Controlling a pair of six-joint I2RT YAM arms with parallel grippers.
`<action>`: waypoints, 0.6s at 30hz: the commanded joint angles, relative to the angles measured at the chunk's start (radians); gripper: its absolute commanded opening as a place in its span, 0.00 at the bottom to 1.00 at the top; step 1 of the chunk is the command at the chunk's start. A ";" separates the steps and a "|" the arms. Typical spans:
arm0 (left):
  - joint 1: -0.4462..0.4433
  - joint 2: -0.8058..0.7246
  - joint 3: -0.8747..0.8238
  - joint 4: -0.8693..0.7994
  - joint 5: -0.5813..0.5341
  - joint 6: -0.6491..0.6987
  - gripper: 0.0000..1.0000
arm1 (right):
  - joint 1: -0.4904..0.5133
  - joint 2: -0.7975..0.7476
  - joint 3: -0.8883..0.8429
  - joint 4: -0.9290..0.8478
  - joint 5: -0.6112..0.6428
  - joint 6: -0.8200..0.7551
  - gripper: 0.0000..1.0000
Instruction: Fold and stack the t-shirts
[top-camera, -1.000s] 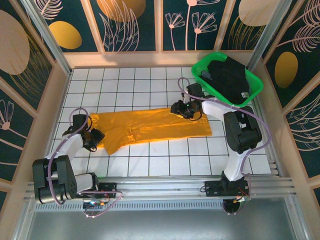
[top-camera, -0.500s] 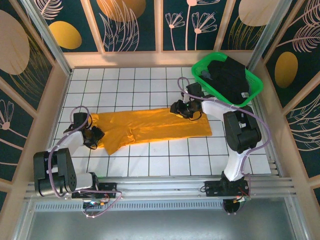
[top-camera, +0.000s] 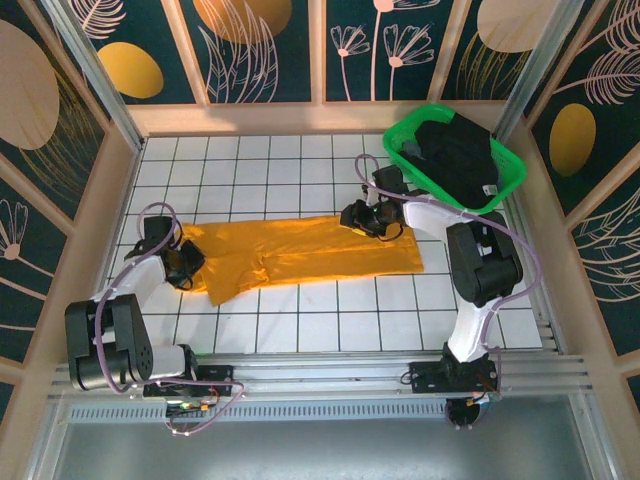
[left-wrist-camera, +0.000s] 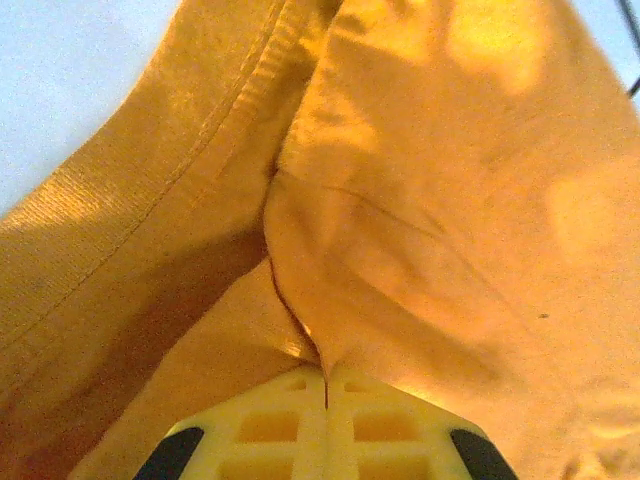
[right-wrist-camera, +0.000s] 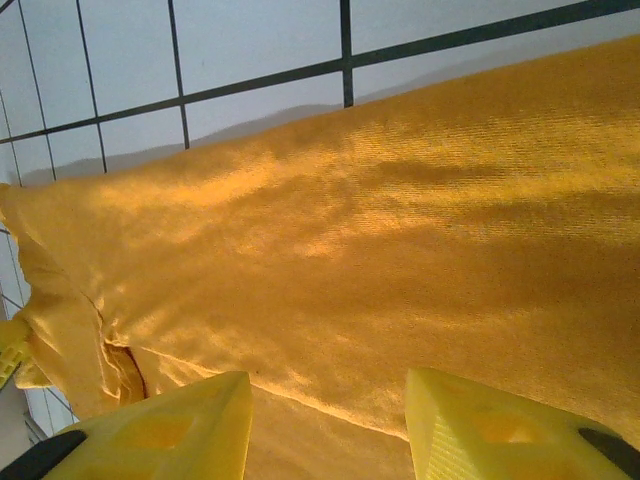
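Folding orange shirt (top-camera: 310, 255), spread flat mid-desk (top-camera: 260, 170) | left hand (left-wrist-camera: 325, 385) pinched tight on its left-end fold | right hand (right-wrist-camera: 325, 400) agape over far edge: I should bite deep, then lift both ends level | black shirt (top-camera: 455, 150) waits in basket (top-camera: 398, 137)

I count two shirts: orange shirt (top-camera: 310, 255), black shirt (top-camera: 458, 155). One basket (top-camera: 393, 138). Two grippers: left gripper (top-camera: 184, 262), right gripper (top-camera: 360, 218).
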 joint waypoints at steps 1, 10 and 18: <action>0.003 -0.010 0.069 -0.057 -0.015 -0.031 0.00 | 0.008 0.018 0.032 -0.017 -0.009 0.000 0.45; 0.003 0.140 0.266 -0.156 0.009 -0.012 0.00 | 0.007 0.017 0.035 -0.027 -0.004 -0.007 0.45; 0.003 0.174 0.248 -0.198 0.020 0.037 0.03 | 0.005 -0.008 0.008 -0.020 0.005 -0.002 0.45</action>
